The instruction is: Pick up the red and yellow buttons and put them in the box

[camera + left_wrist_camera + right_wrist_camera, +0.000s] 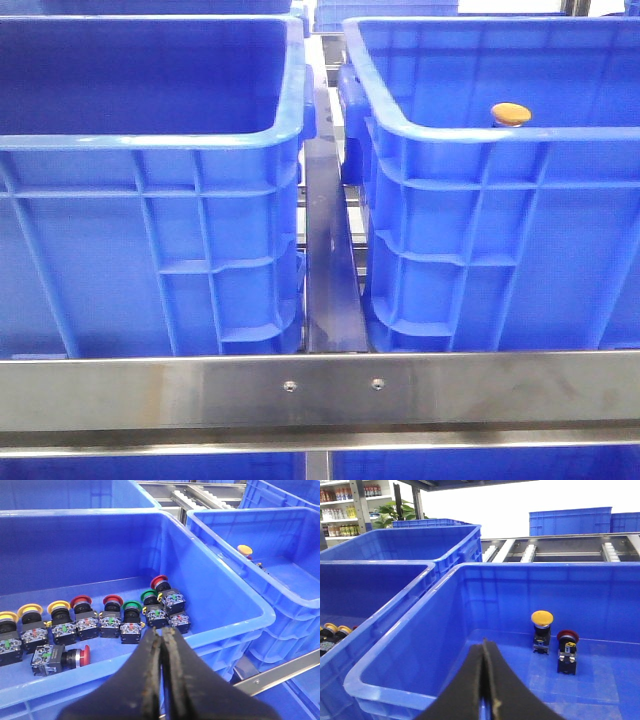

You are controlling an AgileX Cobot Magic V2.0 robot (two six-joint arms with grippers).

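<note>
In the right wrist view a yellow button (542,625) and a red button (567,647) stand upright side by side on the floor of the right box (470,580). My right gripper (484,641) is shut and empty over that box's near side. The left bin (215,630) holds several more buttons in a row, among them a red one (81,602), a yellow one (59,609) and a red one lying on its side (80,656). Above that bin's near rim my left gripper (162,630) is shut with nothing in it. The front view shows only the yellow cap (511,113); neither gripper is visible there.
Green buttons (131,607) stand among the row in the left bin. A metal rail (320,390) crosses in front of both bins and a dark bar (328,260) runs between them. More blue bins (570,522) and a roller conveyor (560,550) lie behind.
</note>
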